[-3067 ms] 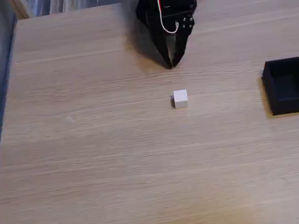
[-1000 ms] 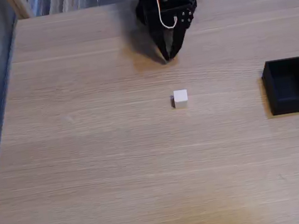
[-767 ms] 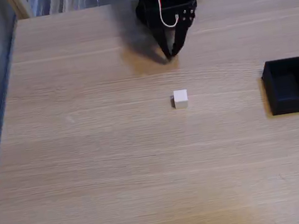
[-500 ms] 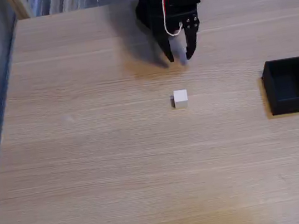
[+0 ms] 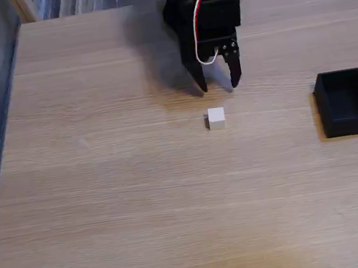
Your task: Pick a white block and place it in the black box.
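Observation:
The white block (image 5: 216, 118) lies near the middle of the wooden table (image 5: 122, 203) in the fixed view. My black gripper (image 5: 220, 89) hangs just beyond it, toward the far edge, open with nothing between its fingers. One fingertip (image 5: 202, 88) is to the block's upper left, the other (image 5: 237, 84) to its upper right. A red-and-white wire loops over the gripper body. The black box (image 5: 344, 102) stands open-topped and empty at the right side of the table, well apart from the block.
The table's left edge (image 5: 4, 133) drops to a grey floor. Clutter lines the far edge behind the arm. Bare wood spreads in front of the block and to its left.
The gripper was shut and farther back; it has opened its fingers and come forward and slightly up toward the block. Block and box have not moved.

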Controlling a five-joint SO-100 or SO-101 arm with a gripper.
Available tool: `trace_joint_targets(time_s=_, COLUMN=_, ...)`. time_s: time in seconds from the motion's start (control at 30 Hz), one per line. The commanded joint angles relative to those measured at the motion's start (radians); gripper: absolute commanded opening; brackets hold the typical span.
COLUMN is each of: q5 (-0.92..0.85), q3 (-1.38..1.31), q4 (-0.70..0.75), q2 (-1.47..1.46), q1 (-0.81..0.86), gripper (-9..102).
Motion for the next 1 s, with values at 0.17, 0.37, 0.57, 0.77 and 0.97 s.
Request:
trace_joint_targets(time_s=0.17, q5=-0.015, q3=-0.12, q4=-0.071, q2=-0.147, q1=0.021, gripper=25)
trace_joint_targets(time_s=0.37, q5=-0.038, q3=-0.147, q4=-0.101, q2=-0.209, q1=0.046, gripper=25)
trace_joint_targets(time_s=0.57, q5=-0.043, q3=-0.187, q4=-0.112, q2=-0.261, q1=0.055, gripper=25)
trace_joint_targets(time_s=0.77, q5=-0.038, q3=-0.245, q4=-0.112, q2=-0.319, q1=0.055, gripper=25)
trace_joint_targets(time_s=0.97, q5=-0.031, q3=-0.308, q4=-0.112, q2=-0.38, q1=0.057, gripper=25)
